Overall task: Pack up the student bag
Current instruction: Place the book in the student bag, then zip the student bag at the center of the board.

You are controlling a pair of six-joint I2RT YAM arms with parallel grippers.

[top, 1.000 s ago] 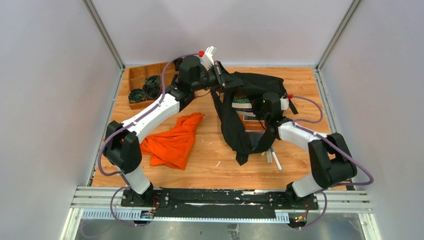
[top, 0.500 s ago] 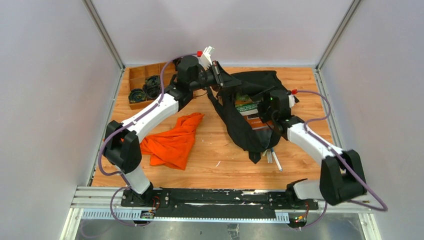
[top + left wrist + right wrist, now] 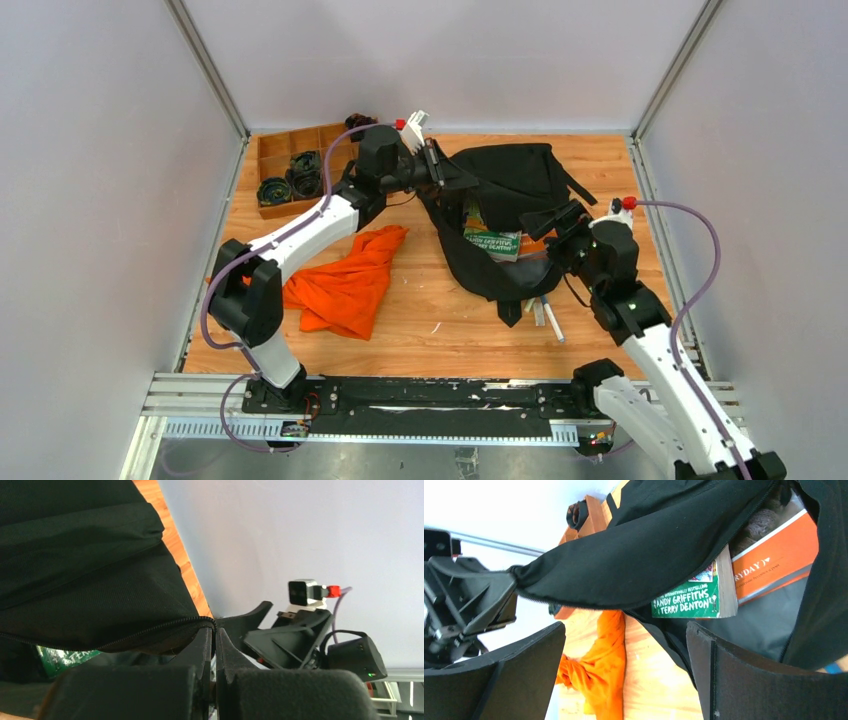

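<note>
The student bag (image 3: 515,172), a black backpack, lies at the back middle of the table with its mouth held agape. My left gripper (image 3: 441,171) is shut on the bag's zipper edge (image 3: 212,622) and lifts it. Inside the opening lie a green book (image 3: 491,241) (image 3: 686,600) and an orange book (image 3: 774,555). My right gripper (image 3: 560,222) hovers just outside the mouth on the right. Its jaws (image 3: 624,665) stand wide open and empty, facing the bag (image 3: 649,555).
An orange cloth (image 3: 345,280) lies crumpled left of the bag. A wooden compartment tray (image 3: 268,158) with round black parts stands at the back left. Pens (image 3: 548,316) lie by the bag's near edge. Walls close in on both sides.
My right gripper opened, let go of the green book inside the bag and drew back to the right. The left gripper kept its grip on the zipper edge.
</note>
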